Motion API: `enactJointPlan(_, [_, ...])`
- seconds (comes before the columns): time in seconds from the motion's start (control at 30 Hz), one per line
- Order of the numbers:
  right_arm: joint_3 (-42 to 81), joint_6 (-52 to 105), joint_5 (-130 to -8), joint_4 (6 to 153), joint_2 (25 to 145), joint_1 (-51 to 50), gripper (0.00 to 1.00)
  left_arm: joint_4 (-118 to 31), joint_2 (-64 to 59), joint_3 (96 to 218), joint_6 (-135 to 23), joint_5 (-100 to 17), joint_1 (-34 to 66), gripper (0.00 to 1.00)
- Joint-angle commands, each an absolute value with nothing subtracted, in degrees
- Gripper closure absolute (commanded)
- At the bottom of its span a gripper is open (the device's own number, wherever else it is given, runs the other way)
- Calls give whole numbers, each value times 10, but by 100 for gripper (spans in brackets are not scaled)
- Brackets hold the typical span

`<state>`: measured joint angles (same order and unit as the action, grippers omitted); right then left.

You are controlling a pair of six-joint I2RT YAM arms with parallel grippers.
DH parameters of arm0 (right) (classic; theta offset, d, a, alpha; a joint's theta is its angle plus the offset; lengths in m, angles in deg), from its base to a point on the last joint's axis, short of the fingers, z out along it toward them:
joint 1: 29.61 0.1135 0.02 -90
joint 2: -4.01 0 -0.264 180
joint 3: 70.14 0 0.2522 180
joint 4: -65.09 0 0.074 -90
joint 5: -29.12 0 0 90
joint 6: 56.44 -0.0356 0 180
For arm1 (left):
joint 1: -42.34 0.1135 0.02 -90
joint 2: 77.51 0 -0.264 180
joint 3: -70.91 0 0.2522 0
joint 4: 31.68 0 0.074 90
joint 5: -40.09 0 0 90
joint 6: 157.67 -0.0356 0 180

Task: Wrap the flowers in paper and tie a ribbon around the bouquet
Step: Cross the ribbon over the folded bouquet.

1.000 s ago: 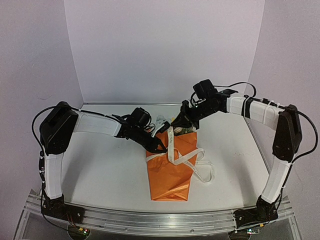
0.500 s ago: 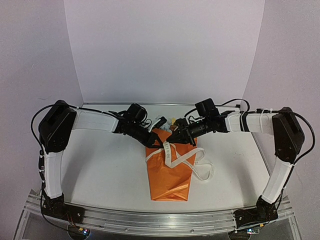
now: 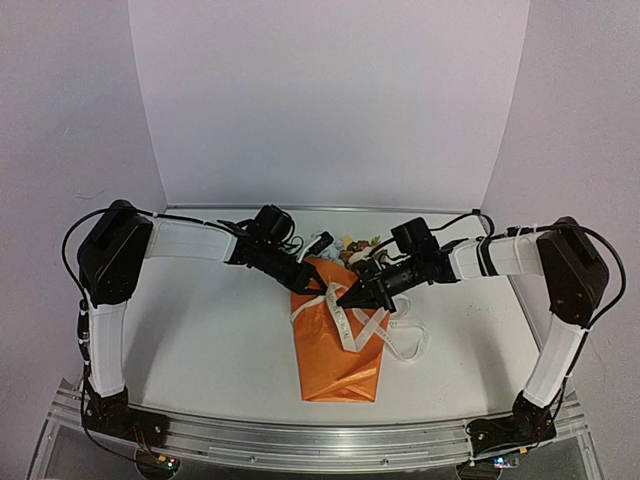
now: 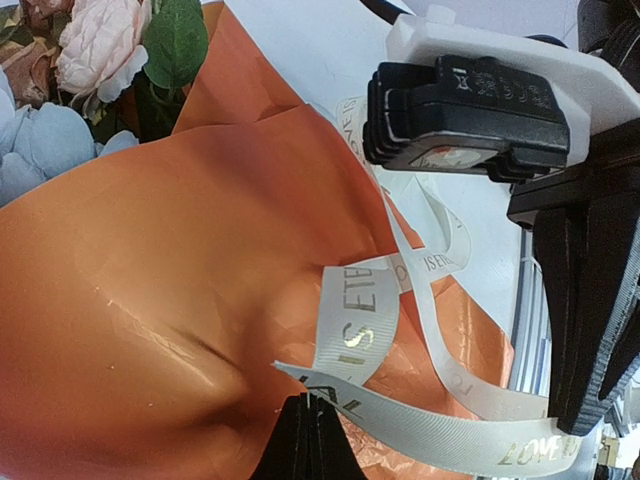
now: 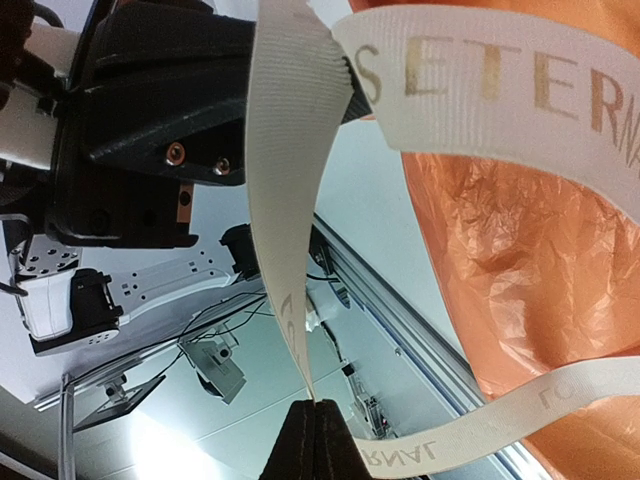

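1. Bouquet [image 3: 335, 350] lies flat on the white table [image 3: 210, 340], mid-table between the two arms, bloom end toward the back wall and narrower end toward the arm bases
2. Flowers [image 3: 357, 246] poke out at the far end. The left wrist view shows pale blue and cream-pink blooms with a green leaf, tucked against the paper's edge
3. Orange paper [image 4: 150, 300] is glossy and creased, wrapped over the stems, and crinkled more heavily lower down the cone
4. Ribbon [image 3: 392, 338] is white with pale printed lettering. It crosses the upper part of the cone, with slack loops over the right edge of the paper and out onto the table on that side
5. Left end effector [image 3: 322, 293]: jaws pressed fully together with the tip over the upper left of the cone. In its own wrist view a ribbon strand, close to its free end, runs across the closed fingertips and looks pinched there
6. Right end effector [image 3: 344, 300]: jaws also clamped together, with the tip over the upper cone just right of the left one. In its wrist view a strand drops straight into the closed tips, so it is gripped
7. The two tips sit near each other above the paper, not touching as far as the top view shows, with ribbon strung between them
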<state>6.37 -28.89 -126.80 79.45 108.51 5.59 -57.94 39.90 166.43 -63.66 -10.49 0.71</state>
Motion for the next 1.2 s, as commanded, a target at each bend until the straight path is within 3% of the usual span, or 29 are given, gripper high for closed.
enactJointPlan(0.0, [70, -289, -1283, 780, 1097, 59, 100, -586, 395, 1690, -643, -101, 13, 100])
enactJointPlan(0.23, [37, -265, -1271, 825, 1099, 59, 100, -592, 391, 1694, -648, -106, 19, 100])
enactJointPlan(0.57, [27, -142, -1169, 1026, 1072, 68, 100, -607, 393, 1703, -657, -102, 19, 100])
enactJointPlan(0.9, [135, -144, -1103, 1089, 1122, 71, 100, -644, 375, 1685, -676, -106, 9, 100])
enactJointPlan(1.17, [259, -79, -1045, 1223, 1167, 71, 100, -665, 362, 1663, -676, -108, -5, 100])
